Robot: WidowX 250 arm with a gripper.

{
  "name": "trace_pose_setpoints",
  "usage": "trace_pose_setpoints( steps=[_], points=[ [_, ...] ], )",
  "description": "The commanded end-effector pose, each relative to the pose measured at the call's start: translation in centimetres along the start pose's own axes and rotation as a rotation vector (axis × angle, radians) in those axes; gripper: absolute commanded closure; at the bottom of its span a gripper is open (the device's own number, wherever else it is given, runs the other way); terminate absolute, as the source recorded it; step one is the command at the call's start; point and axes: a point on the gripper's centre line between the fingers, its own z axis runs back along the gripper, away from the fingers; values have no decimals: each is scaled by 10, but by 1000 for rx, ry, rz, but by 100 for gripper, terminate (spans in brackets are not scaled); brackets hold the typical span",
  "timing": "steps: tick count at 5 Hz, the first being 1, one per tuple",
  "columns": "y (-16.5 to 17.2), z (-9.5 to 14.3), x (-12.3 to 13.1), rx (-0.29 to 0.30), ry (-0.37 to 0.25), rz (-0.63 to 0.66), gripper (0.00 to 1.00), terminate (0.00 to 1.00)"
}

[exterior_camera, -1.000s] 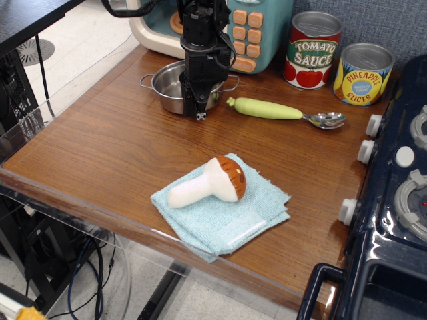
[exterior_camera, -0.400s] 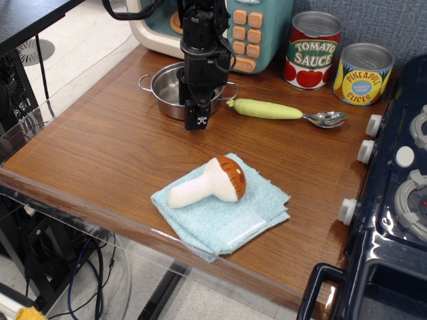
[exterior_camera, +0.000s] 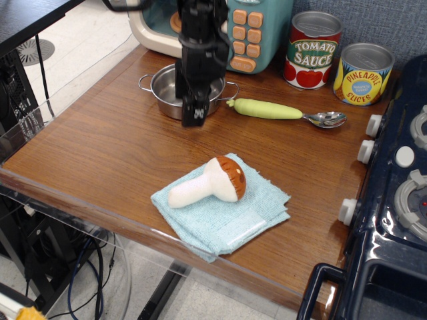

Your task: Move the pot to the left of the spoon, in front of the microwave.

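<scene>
Now still down at pot (exterior_camera: 168,91): pincer (exterior_camera: 193,119) empty, opening unclear; pot parked left of spoon (exterior_camera: 283,111), placement seemingly done.

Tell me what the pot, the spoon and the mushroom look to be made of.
Pot: polished metal, probably stainless steel; it shows mirror-like glints. Spoon: matte yellow-green plastic handle, shiny metal bowl. Mushroom: soft plush fabric, judging by its fuzzy, dull surface.

pot (exterior_camera: 165,90) — small shiny steel, two wire loop handles, upright on table, just left of spoon | spoon (exterior_camera: 288,111) — yellow-green handle, metal bowl pointing right, lying flat | microwave (exterior_camera: 257,27) — cream/teal, orange buttons, directly behind pot
</scene>
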Motion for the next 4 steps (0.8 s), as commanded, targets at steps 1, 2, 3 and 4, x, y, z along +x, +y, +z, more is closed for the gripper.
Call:
trace_pose_setpoints(
  steps=[1,2,3,4],
  points=[
    [1,54,-4,117,-73,4,0,0],
    [1,54,-4,117,-73,4,0,0],
    [1,54,-4,117,-73,4,0,0],
    [1,54,-4,117,-73,4,0,100]
  ],
)
